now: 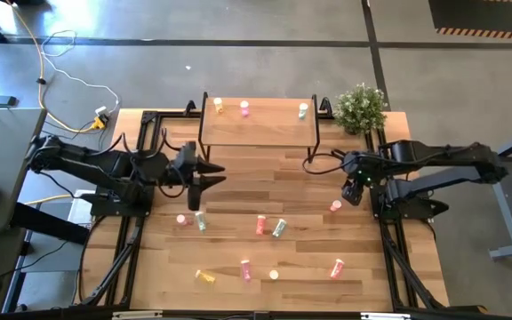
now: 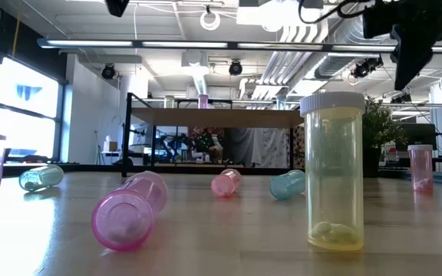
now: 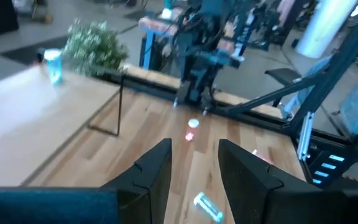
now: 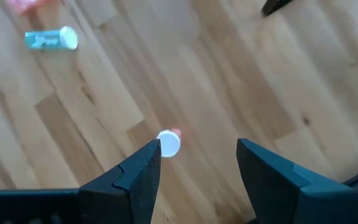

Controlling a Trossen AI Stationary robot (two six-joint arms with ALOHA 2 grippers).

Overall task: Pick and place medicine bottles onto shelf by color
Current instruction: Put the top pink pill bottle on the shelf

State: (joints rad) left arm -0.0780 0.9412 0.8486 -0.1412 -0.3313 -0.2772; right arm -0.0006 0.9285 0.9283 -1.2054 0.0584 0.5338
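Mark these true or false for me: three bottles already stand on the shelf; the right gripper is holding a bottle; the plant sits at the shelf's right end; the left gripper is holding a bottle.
1. Three bottles stand on the shelf. True: a yellow one, a pink one and a pale green one.
2. The right gripper holds a bottle. False: it is open above an upright red-orange bottle.
3. The plant sits at the shelf's right end. True.
4. The left gripper holds a bottle. False: nothing sits between its fingers.
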